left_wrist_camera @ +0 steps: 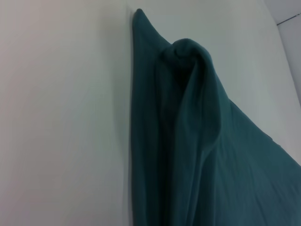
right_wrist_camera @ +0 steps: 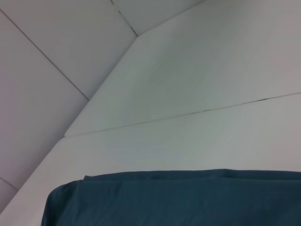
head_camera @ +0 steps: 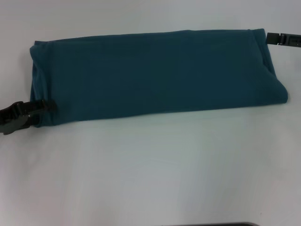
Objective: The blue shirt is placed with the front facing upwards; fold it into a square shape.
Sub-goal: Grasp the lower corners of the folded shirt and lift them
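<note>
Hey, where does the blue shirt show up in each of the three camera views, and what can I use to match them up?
Head view: the blue shirt lies as a long folded band across the upper middle, the left gripper at one end, the right gripper at the other.
Left wrist view: it fills the centre and one lower corner, bunched into a raised peak.
Right wrist view: it is a flat strip along the bottom edge.
Shared landmark: the white table.
</note>
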Robot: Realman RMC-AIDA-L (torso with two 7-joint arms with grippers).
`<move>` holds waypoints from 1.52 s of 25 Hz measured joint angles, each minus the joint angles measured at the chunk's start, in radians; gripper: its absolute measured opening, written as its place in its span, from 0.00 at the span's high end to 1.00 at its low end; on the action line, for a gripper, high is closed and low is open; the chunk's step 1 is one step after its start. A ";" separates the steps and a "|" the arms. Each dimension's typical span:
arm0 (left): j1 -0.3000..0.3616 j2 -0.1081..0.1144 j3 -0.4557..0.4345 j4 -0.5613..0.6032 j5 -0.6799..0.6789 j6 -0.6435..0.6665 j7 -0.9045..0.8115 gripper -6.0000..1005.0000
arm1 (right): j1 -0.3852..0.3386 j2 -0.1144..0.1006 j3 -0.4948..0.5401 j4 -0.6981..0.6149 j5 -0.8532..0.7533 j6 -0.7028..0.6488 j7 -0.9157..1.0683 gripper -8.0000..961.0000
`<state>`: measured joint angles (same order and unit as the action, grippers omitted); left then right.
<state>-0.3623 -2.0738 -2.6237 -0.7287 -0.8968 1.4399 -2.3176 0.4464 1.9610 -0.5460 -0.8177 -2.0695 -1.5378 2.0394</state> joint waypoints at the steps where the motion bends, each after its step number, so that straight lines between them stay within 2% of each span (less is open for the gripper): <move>1: -0.002 0.000 0.000 0.000 0.000 0.000 0.000 0.24 | 0.000 -0.001 0.000 0.000 0.000 -0.002 0.000 0.14; 15: -0.045 -0.005 -0.001 -0.001 0.001 0.043 0.022 0.24 | 0.000 -0.004 0.002 0.000 0.000 -0.013 0.000 0.14; 23: 0.000 0.001 -0.041 -0.047 -0.002 0.032 0.004 0.24 | 0.001 -0.004 0.001 0.000 0.000 -0.014 0.002 0.15; 38: -0.011 0.009 -0.038 -0.019 0.021 0.023 -0.040 0.24 | 0.003 -0.006 0.007 0.000 0.001 -0.017 0.005 0.15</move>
<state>-0.3735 -2.0651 -2.6615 -0.7481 -0.8763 1.4633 -2.3580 0.4496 1.9546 -0.5387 -0.8177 -2.0688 -1.5543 2.0445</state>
